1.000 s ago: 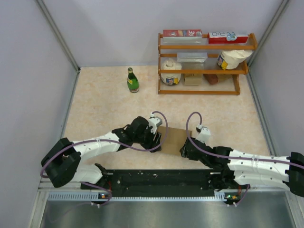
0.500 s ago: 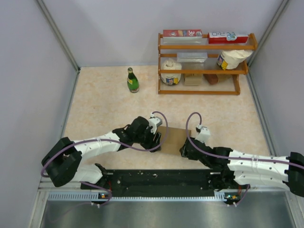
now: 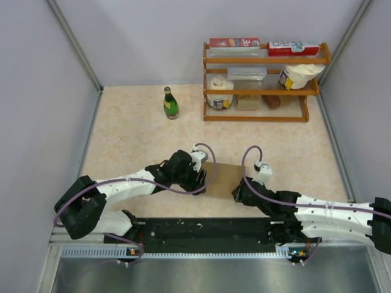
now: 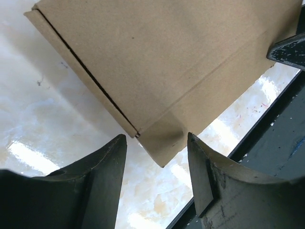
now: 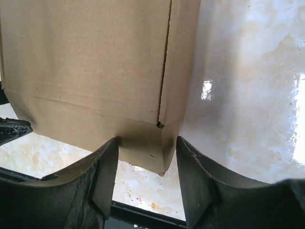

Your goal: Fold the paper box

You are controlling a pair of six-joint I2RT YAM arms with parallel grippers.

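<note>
The paper box [image 3: 223, 177] lies flat on the table [image 3: 134, 134], long axis left to right, and the left fingers [image 4: 97, 188] and right fingers [image 5: 202, 188], half open and gripping nothing, straddle its two near corners.

So yeah, me: two white plastic arms [image 3: 122, 186] with black joints, a thin purple cable [image 3: 212, 165] looping at 12 o'clock off each wrist, and matte-black curved fingers [image 4: 95, 186].
</note>
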